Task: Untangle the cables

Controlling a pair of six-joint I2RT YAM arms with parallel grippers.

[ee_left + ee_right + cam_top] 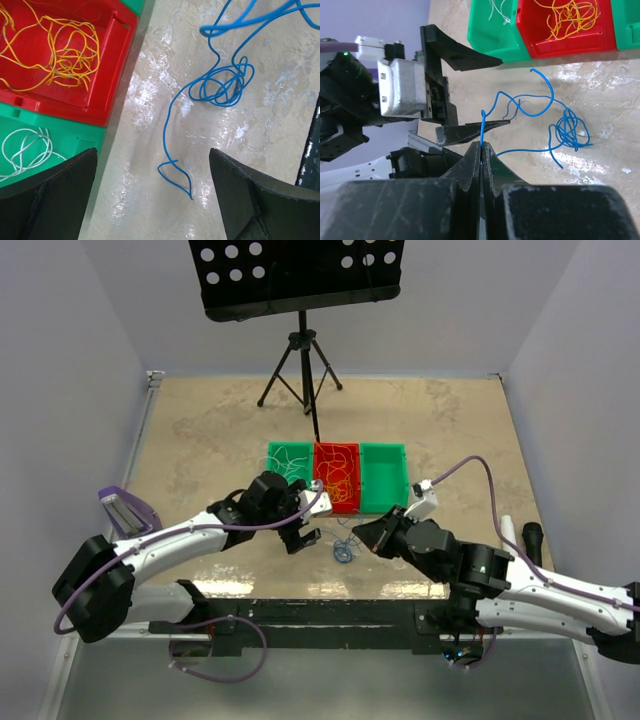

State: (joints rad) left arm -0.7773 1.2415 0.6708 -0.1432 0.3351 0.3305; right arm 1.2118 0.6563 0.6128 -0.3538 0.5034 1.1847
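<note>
Right claw [481, 146]: pressed together, pinching one end of the blue cable [570, 130]; the strand is poking up just past the fingertips.
Blue cable: lying on the table [200, 440] just in front of the bins, between the two claws. Most of it is bunching into a small knot of loops, with loose tails trailing off over the tabletop. One tail is rising off the table to the right claw.
Left claw [152, 150]: spread wide and gripping nothing, hanging over the table beside the bins. In the left wrist view, one free tail of the blue cable is lying on the table below, between the fingers. In the right wrist view, the left claw is facing the right claw, its lower finger sitting just behind the pinched strand.
Yellow cables [65, 50]: lying in a loose tangle inside the red bin [338, 506].
White cables [27, 150]: looping inside the left green bin [275, 450], which is sitting against the red bin's side.
Right green bin [385, 475]: sitting against the red bin's other side.
Arms: reaching in from the near edge, both leaning toward the blue cable.
Music stand [300, 275]: standing on its tripod at the table's far side, behind the bins.
</note>
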